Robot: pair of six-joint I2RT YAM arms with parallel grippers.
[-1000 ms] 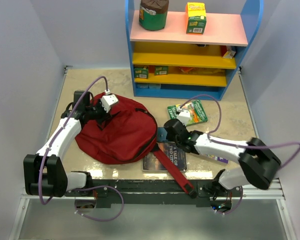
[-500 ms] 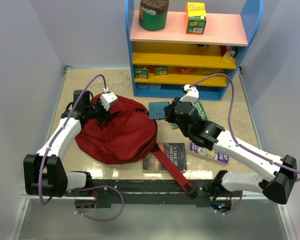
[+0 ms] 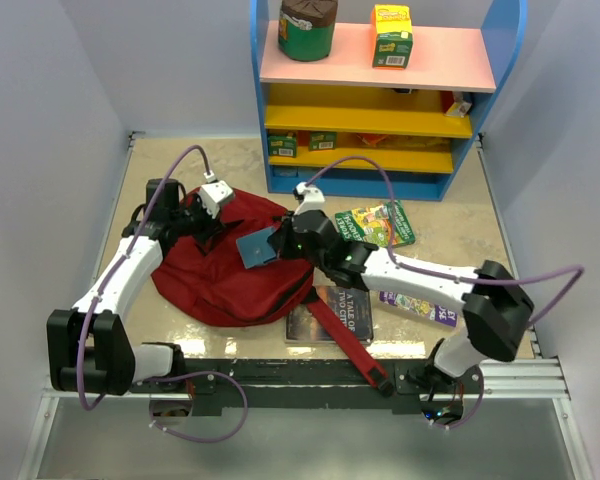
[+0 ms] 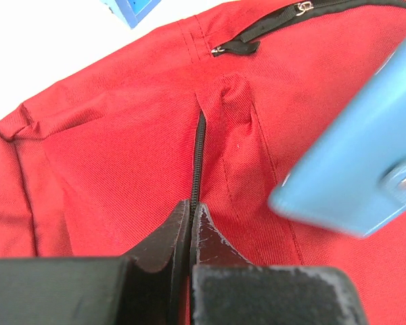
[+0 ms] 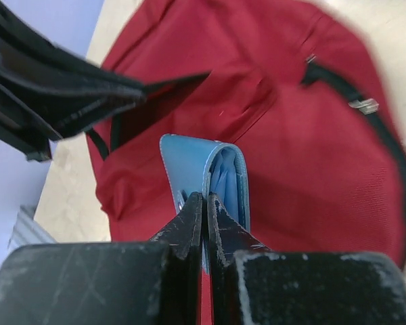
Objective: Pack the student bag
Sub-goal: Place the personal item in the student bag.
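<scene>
The student bag (image 3: 220,285) lies flat on the worktop (image 3: 480,240), on its left half in front of the left arm, with one long red strap (image 3: 345,340) trailing toward the near edge. The left end effector (image 4: 191,220) is pinched tight on the bag's red fabric right at a dark zipper line, its fingers pressed together with no gap showing. From the right wrist view that grip lifts the fabric edge so that a dark slit of opening shows beneath it. The right end effector (image 5: 204,203) is closed firmly on the blue pencil case (image 3: 256,247), gripping it by one edge and holding it above the bag's upper surface, near the left end effector. A dark book (image 3: 330,310) lies partly under the strap, just beside the bag, and a green book (image 3: 375,225) rests further right, near the shelf unit (image 3: 380,100).
</scene>
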